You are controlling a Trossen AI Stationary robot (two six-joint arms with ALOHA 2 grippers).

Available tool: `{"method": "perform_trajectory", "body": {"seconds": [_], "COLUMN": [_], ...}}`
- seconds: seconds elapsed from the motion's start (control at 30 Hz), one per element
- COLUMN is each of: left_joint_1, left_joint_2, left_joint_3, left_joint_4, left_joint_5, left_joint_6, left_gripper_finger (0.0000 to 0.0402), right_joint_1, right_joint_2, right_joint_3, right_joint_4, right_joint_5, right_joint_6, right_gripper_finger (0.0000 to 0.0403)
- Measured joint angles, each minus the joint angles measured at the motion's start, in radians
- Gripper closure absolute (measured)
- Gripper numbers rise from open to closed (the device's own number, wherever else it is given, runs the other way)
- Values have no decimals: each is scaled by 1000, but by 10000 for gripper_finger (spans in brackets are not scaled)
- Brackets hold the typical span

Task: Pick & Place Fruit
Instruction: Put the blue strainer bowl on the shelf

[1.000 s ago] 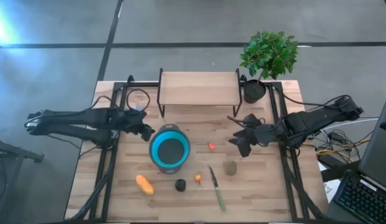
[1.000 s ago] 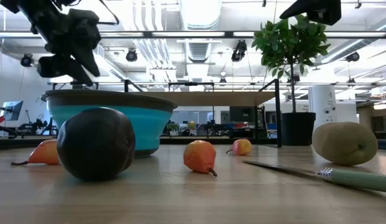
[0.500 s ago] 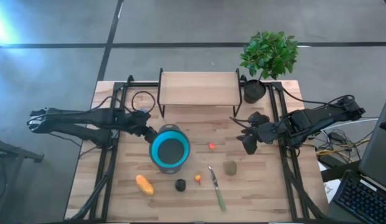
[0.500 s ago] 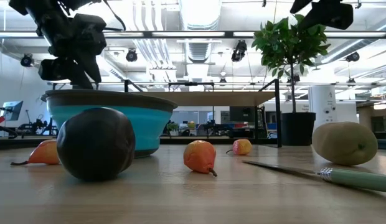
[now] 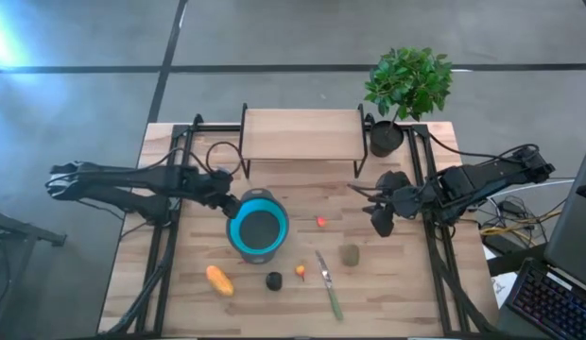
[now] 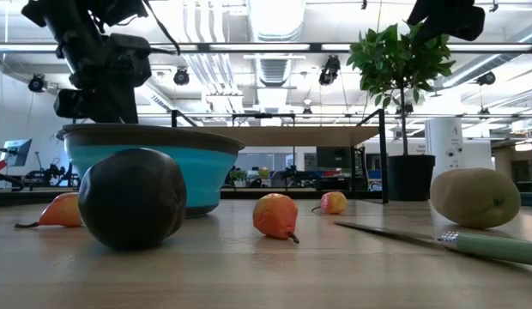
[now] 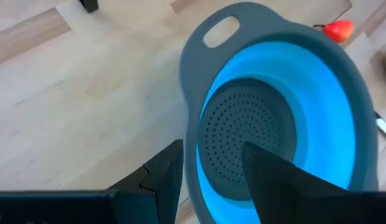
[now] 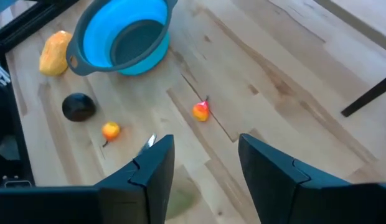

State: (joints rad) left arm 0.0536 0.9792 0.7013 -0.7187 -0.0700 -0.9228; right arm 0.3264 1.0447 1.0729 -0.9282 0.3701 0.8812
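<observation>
From my station, nothing is placed yet: the blue bowl (image 5: 258, 225) is empty and all five fruits lie on the table (image 5: 416, 302). On the left, my left claw (image 5: 223, 200) hovers at the bowl's rim, fingers parted and holding nothing. Below the bowl the long orange-yellow fruit (image 5: 218, 280) lies nearest the left edge, then the black round fruit (image 5: 274, 280) and the tiny orange fruit (image 5: 301, 271). The tiny red fruit (image 5: 321, 222) lies just right of the bowl, and the green-handled knife (image 5: 329, 286) sits between the tiny orange one and the olive-brown fruit (image 5: 349, 254). On the right, my right claw (image 5: 378, 213) hangs open and empty above the table, up from the olive-brown fruit. I judge every pick remains.
</observation>
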Motion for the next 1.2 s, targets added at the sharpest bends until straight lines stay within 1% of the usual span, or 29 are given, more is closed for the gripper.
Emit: {"method": "perform_trajectory", "body": {"seconds": [0.33,0.63,0.8,0.9,1.03,1.2], "left_joint_1": [0,0,0,0,0,0], "left_joint_2": [86,135,166,182,193,194], "left_joint_3": [-2,-2,-2,-2,-2,-2], "left_joint_4": [-16,-15,-15,-14,-6,-5], "left_joint_5": [-26,-13,11,30,52,57], "left_joint_6": [6,0,-2,-2,-3,-5], "left_gripper_finger": [234,234,234,235,258,317], "right_joint_1": [0,0,0,0,0,0], "right_joint_2": [-2,-2,-2,-2,-2,-2], "right_joint_3": [0,0,0,0,0,0], "right_joint_4": [-1,-4,-4,-4,-4,-4], "right_joint_5": [-1,-1,1,20,23,24], "right_joint_6": [-29,-48,-55,-56,-66,-74], "right_gripper_finger": [249,272,288,298,311,328]}}
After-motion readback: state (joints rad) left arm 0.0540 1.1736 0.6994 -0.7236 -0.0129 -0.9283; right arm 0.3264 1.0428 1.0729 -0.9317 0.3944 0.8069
